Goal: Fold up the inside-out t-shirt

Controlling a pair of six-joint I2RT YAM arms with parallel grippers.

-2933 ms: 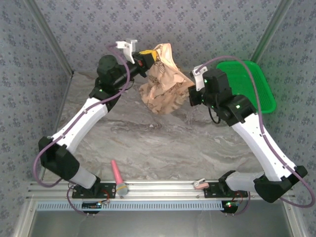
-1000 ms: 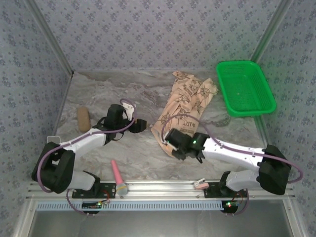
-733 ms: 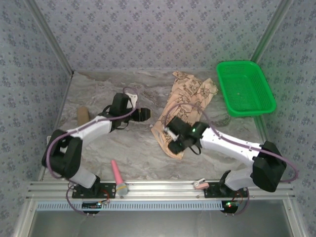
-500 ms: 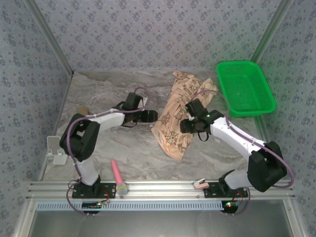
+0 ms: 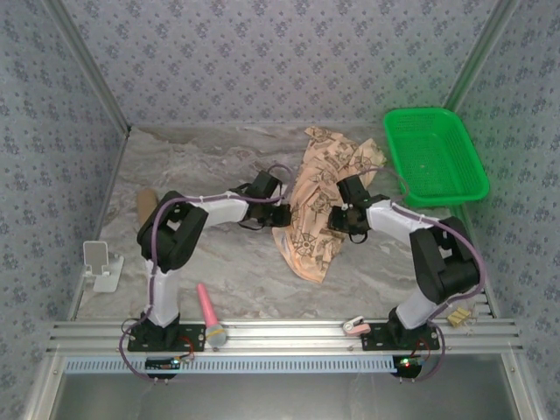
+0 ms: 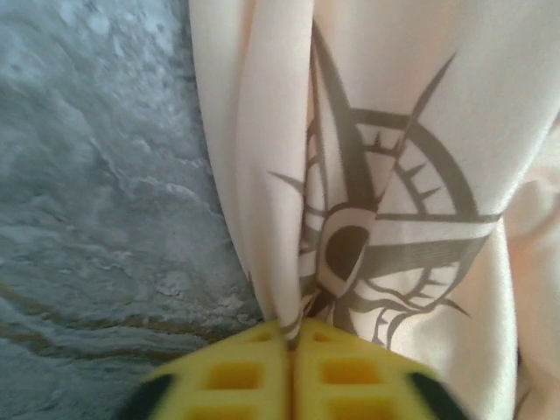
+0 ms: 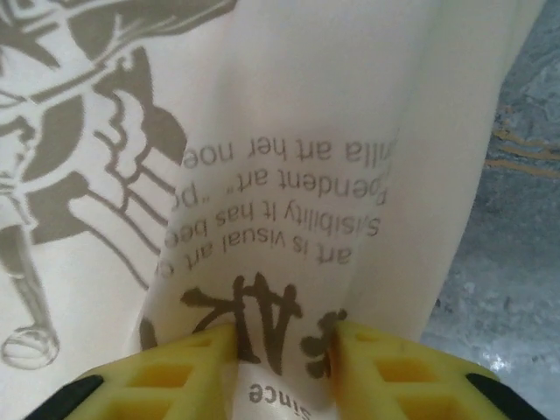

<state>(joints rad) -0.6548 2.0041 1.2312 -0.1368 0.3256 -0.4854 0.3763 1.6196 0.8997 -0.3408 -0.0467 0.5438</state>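
Note:
The peach-tan t-shirt [image 5: 325,197] lies as a long crumpled strip on the marble table [image 5: 201,166], running from the far middle toward the near middle, compass prints up. My left gripper [image 5: 282,215] is at its left edge, and the left wrist view shows that gripper [image 6: 291,331] shut with a thin fold of the shirt [image 6: 394,175] pinched between the yellow fingers [image 6: 227,372]. My right gripper [image 5: 338,216] is at the shirt's right edge. In the right wrist view this gripper [image 7: 284,337] is still partly open over a thicker fold of the shirt [image 7: 306,131] bearing mirrored lettering.
A green plastic basket [image 5: 435,156] stands at the far right. A tan object [image 5: 144,206] and a white stand [image 5: 98,262] lie at the left. A pink tool [image 5: 210,313] rests by the near rail. Bare marble [image 6: 105,175] lies left of the shirt.
The shirt went from hanging bunched in the air to lying on the table. Both grippers came down from high over the far part of the table to the shirt's two side edges and the left one closed on it.

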